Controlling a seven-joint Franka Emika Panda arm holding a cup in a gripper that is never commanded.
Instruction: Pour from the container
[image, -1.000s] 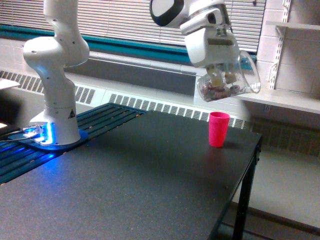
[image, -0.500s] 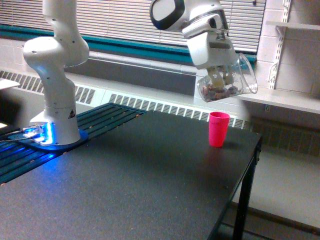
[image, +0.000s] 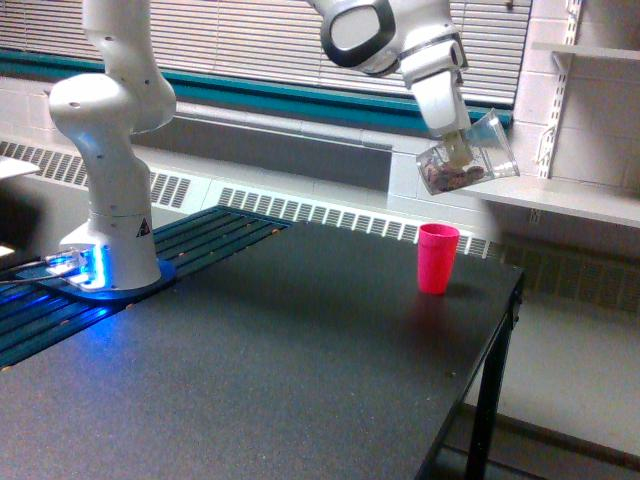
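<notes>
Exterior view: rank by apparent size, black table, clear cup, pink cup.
1. Black table, largest by far.
2. Clear cup in the gripper.
3. Pink cup.

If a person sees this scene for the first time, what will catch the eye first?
Probably the pink cup, standing alone near the far edge of the dark table. Above it, slightly toward the exterior view's right, the gripper holds a clear cup tilted in the air, with brownish bits inside. At the exterior view's left, blue light glows at the arm's base.
</notes>
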